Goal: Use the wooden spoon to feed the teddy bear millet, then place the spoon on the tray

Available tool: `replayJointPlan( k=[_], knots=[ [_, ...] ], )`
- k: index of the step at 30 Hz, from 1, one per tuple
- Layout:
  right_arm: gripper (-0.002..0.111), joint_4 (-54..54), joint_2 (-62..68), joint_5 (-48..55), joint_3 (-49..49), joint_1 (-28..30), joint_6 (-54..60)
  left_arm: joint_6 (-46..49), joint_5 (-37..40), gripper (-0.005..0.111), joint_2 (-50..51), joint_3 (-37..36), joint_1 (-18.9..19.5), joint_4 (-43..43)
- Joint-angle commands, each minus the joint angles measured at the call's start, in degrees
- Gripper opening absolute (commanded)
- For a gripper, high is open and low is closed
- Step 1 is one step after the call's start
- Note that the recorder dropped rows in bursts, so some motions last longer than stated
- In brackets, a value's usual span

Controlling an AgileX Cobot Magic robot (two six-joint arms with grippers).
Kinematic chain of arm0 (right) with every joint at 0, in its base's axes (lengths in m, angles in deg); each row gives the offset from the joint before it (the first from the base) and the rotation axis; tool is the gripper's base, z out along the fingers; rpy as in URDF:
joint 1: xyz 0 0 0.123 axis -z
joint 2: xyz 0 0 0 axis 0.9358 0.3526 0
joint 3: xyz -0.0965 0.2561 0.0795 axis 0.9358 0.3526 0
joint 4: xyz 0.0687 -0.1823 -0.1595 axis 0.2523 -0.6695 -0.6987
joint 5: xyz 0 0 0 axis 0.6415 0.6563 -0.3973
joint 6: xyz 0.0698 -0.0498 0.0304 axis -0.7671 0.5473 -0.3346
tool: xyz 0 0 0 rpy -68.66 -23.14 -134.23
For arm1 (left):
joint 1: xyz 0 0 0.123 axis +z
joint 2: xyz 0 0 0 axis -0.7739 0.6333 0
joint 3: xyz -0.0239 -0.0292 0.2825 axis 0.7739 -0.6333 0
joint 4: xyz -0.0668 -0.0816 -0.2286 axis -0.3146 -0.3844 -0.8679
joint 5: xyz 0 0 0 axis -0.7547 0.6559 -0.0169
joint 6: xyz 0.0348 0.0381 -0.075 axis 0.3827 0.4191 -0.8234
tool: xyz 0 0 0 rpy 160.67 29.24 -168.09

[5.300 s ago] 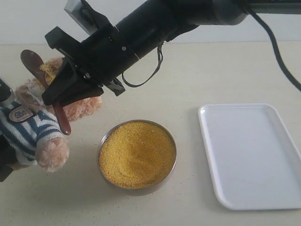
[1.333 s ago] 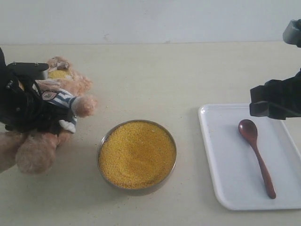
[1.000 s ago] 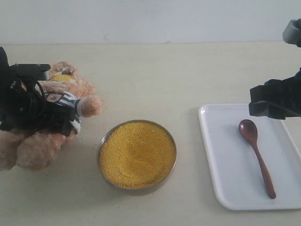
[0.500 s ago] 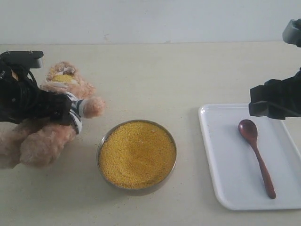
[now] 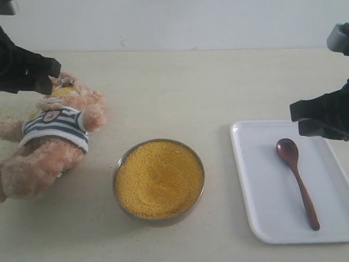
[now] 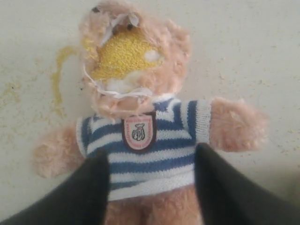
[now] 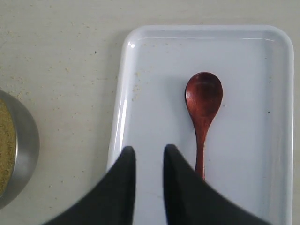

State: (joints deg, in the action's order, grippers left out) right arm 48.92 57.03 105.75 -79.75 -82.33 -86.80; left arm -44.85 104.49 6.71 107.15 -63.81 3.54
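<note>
The teddy bear (image 5: 52,136) lies on its back at the table's left, striped shirt and badge up, its hollow face filled with millet (image 6: 124,54). My left gripper (image 5: 46,76) hangs open above it near its head. In the left wrist view the left gripper (image 6: 151,157) has its fingers (image 6: 93,187) wide apart over the shirt, holding nothing. The metal bowl of millet (image 5: 158,179) stands in the middle. The wooden spoon (image 5: 297,180) lies on the white tray (image 5: 256,180). My right gripper (image 7: 148,150) hovers over the tray beside the spoon (image 7: 203,108), slightly open and empty.
Loose yellow grains (image 6: 58,79) are scattered on the table beside the bear's head. The bowl's metal rim (image 7: 28,140) shows at the edge of the right wrist view. The right arm (image 5: 322,114) overhangs the tray's far right corner.
My left gripper has let go of the bear and lifted away toward the back left. The bear has dropped flat onto the table. The right arm has moved over to the tray, and the spoon it held now lies there.
</note>
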Motion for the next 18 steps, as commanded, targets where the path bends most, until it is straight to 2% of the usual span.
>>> replayJointPlan(
  k=[1,6,11,14,18],
  knots=[
    [0.000,-0.09,-0.70,0.04,0.42,0.41,0.69,-0.75,1.02,0.005,-4.20,0.33,-0.12,0.96],
    [0.000,0.03,-7.58,-8.12,5.94,0.41,-0.76,-0.75,-1.57,0.004,-10.95,-1.00,-0.12,-0.34],
    [0.000,0.11,-19.39,-17.74,12.68,0.41,-2.33,-5.49,-11.46,0.004,-21.05,-7.97,-0.12,-1.14],
    [0.000,0.11,-25.87,-19.35,15.06,0.41,-2.48,-7.76,-17.30,0.004,-27.39,-13.28,-0.12,-1.14],
    [0.000,0.24,-32.32,-18.43,15.58,0.41,-2.92,-7.86,-17.97,0.004,-34.11,-17.36,-0.12,-0.92]
  ],
)
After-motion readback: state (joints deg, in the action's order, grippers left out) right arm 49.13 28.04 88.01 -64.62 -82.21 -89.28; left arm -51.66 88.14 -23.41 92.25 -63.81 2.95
